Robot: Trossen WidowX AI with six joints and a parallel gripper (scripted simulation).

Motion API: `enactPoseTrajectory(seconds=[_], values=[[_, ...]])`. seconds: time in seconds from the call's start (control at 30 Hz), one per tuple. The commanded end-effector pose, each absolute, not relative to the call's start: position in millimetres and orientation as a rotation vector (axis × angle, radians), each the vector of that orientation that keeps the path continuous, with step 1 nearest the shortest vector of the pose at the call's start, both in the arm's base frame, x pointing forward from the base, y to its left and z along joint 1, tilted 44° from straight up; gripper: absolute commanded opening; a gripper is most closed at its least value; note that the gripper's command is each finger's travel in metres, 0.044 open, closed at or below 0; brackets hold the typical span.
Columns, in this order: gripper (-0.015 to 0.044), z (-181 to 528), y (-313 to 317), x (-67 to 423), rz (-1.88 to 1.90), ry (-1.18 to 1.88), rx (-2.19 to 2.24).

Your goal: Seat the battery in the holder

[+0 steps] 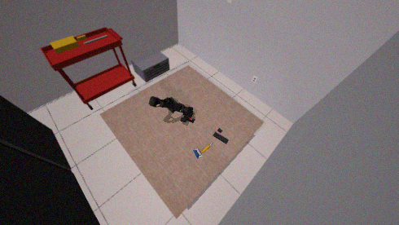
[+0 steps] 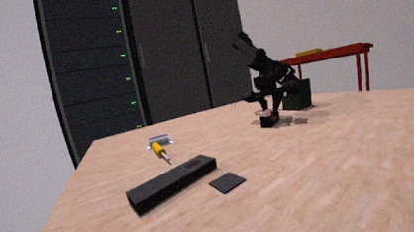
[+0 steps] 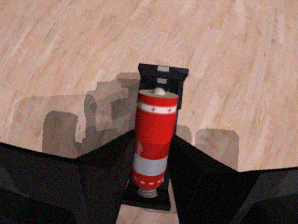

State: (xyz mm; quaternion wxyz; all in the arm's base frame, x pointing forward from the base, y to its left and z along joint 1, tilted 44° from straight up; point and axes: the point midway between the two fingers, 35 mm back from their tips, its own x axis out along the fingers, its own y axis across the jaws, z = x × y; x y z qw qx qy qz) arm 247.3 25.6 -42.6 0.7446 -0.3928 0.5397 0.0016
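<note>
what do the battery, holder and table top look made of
Battery: glossy red wrap with white and grey bands, pale cap, likely metal. Holder: matte black, probably plastic. Table top: light wood grain, matte.

One battery [image 3: 154, 139], one holder [image 3: 161, 78], one screwdriver [image 2: 160, 150], one cart [image 1: 107, 34].

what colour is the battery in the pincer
Red with white and grey bands, clearest in the wrist view: battery.
</note>
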Motion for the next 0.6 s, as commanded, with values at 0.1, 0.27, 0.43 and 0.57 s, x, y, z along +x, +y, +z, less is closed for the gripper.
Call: enactPoseTrajectory(seconds=[0.1,0.27,0.43,0.57], values=[[0.0081,-46.4,22.8,245.0,-0.019,1.237,-0.860],[0.0081,-47.3,22.8,246.1,-0.031,1.264,-0.858],[0.0081,-48.0,22.9,247.1,-0.042,1.291,-0.855],[0.0081,-48.5,22.8,247.9,-0.052,1.312,-0.853]])
